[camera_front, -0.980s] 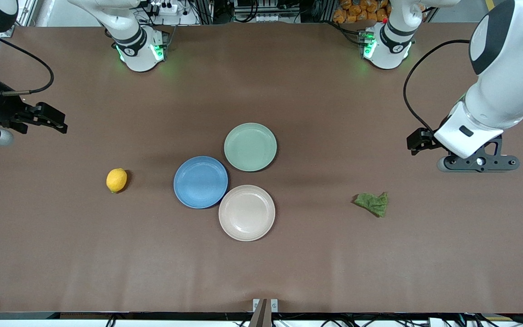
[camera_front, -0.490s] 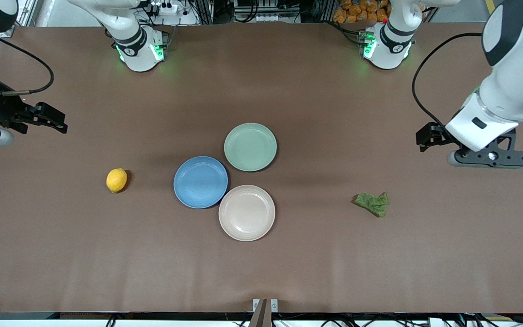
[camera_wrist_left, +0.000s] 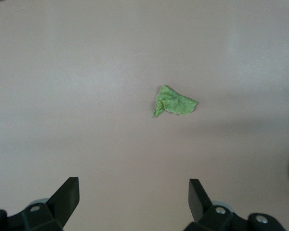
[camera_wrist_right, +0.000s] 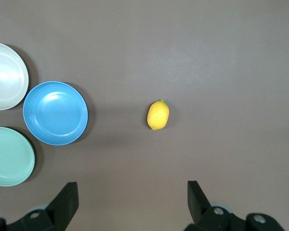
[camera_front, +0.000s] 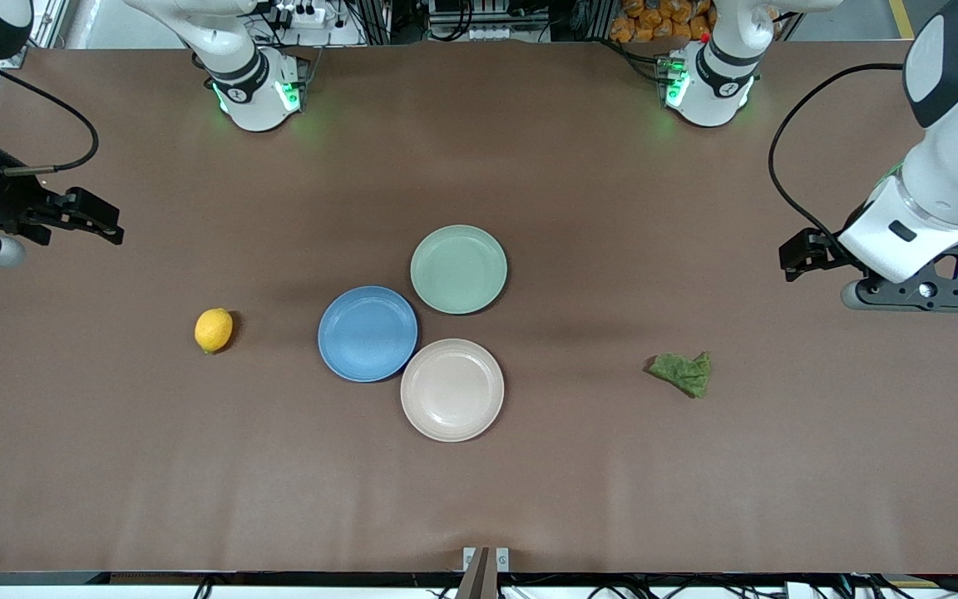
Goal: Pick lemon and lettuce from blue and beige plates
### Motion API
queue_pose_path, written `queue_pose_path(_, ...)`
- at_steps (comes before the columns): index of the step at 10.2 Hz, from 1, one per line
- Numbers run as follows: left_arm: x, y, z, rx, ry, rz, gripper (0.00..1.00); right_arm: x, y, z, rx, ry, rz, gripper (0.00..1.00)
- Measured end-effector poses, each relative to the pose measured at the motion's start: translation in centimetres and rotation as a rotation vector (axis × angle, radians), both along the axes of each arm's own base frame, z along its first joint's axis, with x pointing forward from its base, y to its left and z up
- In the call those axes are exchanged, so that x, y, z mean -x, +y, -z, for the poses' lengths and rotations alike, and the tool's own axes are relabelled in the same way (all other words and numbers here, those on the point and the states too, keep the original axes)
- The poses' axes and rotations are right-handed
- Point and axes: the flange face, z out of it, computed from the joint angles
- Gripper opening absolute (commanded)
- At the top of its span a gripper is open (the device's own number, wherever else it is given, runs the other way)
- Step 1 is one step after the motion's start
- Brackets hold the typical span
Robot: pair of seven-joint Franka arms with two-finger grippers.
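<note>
The yellow lemon (camera_front: 213, 330) lies on the bare table toward the right arm's end, beside the empty blue plate (camera_front: 367, 334); it also shows in the right wrist view (camera_wrist_right: 158, 115). The green lettuce piece (camera_front: 682, 372) lies on the bare table toward the left arm's end, well apart from the empty beige plate (camera_front: 451, 389); it also shows in the left wrist view (camera_wrist_left: 175, 102). My left gripper (camera_front: 801, 252) (camera_wrist_left: 134, 185) is open and empty, high over bare table. My right gripper (camera_front: 101, 221) (camera_wrist_right: 132, 188) is open and empty, high over its end of the table.
An empty green plate (camera_front: 458, 269) lies close to the blue and beige plates, farther from the front camera. The arm bases (camera_front: 259, 91) (camera_front: 705, 83) stand along the table's top edge. Cables hang from both wrists.
My left arm has swung outward toward its end of the table, away from the lettuce. The right arm, lemon, lettuce and plates have not moved.
</note>
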Motion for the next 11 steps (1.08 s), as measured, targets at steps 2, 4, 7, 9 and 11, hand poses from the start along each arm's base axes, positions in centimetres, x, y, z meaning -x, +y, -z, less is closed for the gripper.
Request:
queue_pose_path(2,0.0,0.5,-0.2,0.001,-0.002,-0.005,1.00,0.0,0.0,0.0,-0.001,0.000,0.000,1.00)
queue_pose_path(4,0.2,0.3,-0.6,0.003,-0.010,-0.001,1.00,0.0,0.0,0.0,-0.002,0.001,0.000,1.00)
queue_pose_path(7,1.0,0.8,-2.7,0.010,-0.043,-0.005,1.00,0.0,0.0,0.0,-0.002,0.001,-0.001,1.00)
queue_pose_path(9,1.2,2.0,-3.4,0.013,-0.052,-0.025,1.00,0.0,0.0,0.1,-0.002,0.001,-0.002,1.00)
queue_pose_path(11,1.4,2.5,-3.8,0.015,-0.056,-0.033,1.00,0.0,0.0,0.1,-0.002,0.001,-0.004,1.00)
